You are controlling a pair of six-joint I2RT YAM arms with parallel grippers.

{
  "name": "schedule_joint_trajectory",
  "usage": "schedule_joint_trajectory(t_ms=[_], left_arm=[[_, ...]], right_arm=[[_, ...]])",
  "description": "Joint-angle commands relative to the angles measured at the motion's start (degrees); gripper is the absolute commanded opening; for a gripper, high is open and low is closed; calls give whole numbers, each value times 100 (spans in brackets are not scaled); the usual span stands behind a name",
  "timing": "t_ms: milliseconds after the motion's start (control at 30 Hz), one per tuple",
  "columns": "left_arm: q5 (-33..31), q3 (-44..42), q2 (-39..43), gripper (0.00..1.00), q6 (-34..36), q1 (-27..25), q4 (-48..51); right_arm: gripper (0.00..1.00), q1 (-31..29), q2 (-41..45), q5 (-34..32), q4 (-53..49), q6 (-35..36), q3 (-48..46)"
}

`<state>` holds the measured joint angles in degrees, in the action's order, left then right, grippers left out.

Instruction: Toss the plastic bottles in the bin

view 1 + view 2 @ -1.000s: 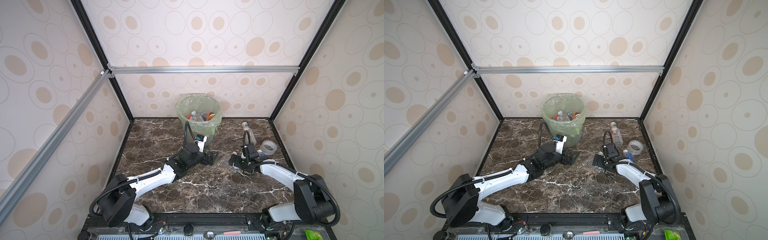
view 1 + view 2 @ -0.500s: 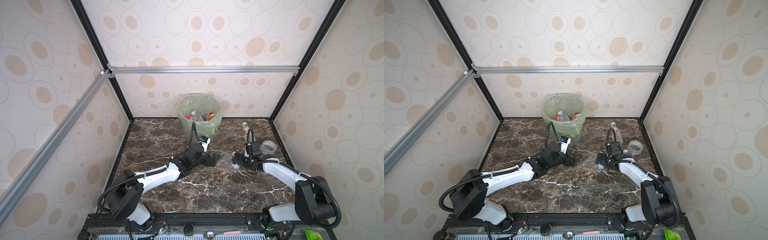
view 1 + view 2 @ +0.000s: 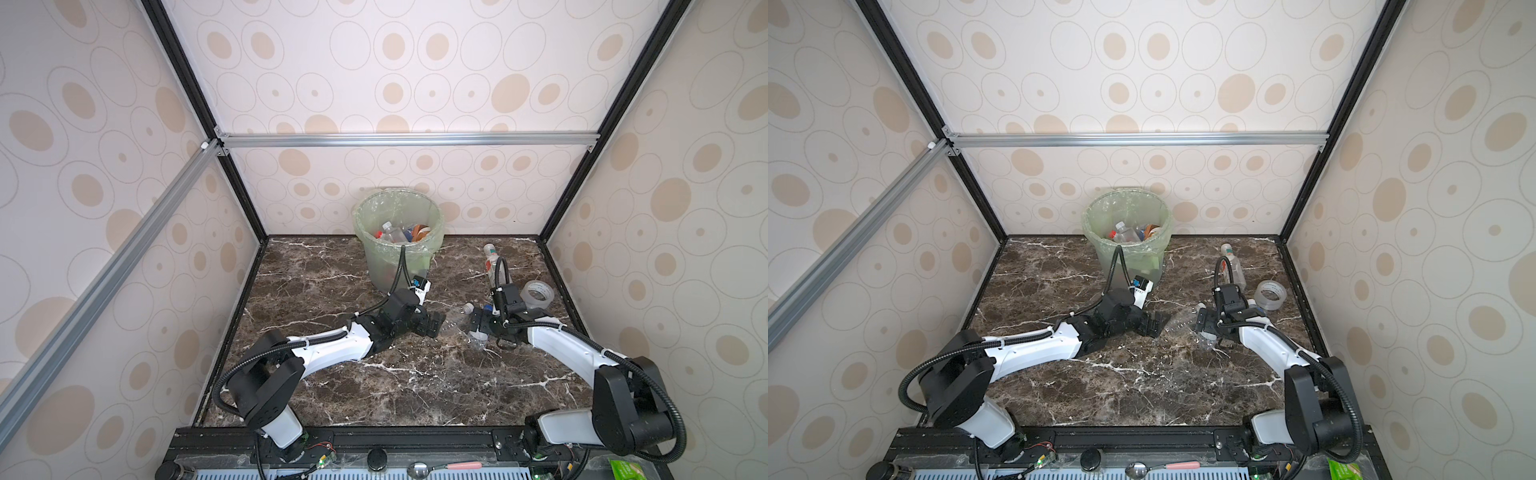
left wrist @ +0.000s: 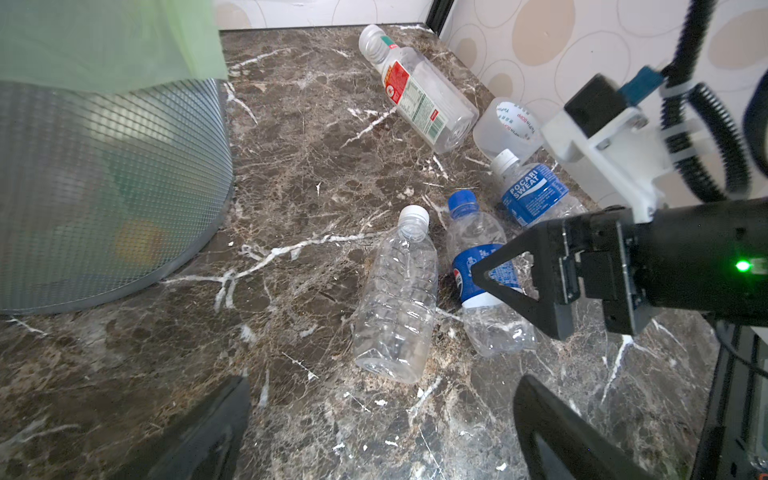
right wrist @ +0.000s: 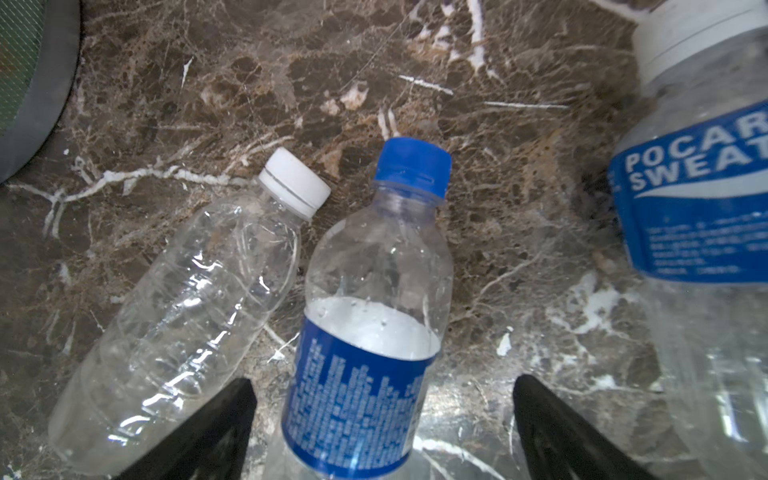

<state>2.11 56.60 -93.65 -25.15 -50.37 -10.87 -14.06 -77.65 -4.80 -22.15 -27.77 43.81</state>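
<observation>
Right jaws spread, blue-capped bottle (image 5: 365, 332) between

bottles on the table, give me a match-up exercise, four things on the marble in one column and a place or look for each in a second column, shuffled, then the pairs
Things
1. Pocari Sweat bottle
2. blue-capped bottle
3. red-and-green-labelled bottle
4. tape roll

Descriptions
A. clear ring, no cap
B. lies nearest the back wall
C. white cap, blue label
D. lies between the open fingers of the right pincer

Pairs: 1-C, 2-D, 3-B, 4-A
</observation>
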Motion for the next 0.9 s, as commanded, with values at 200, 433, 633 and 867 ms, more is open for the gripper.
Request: schedule_joint_trajectory(t_ms=[200, 433, 633, 867], left_arm=[[-52, 858, -891, 99, 487, -304, 376], [-131, 1145, -1434, 99, 642, -391, 317], [-90, 1401, -1894, 98, 778, -403, 248], [-8, 1822, -2494, 88, 843, -403, 307]], right_arm=[[100, 179, 482, -242, -413, 162, 119], [100, 371, 834, -101, -567, 210, 291], [100, 605, 1069, 167, -648, 245, 485], [100, 775, 1243, 413, -632, 237, 454]])
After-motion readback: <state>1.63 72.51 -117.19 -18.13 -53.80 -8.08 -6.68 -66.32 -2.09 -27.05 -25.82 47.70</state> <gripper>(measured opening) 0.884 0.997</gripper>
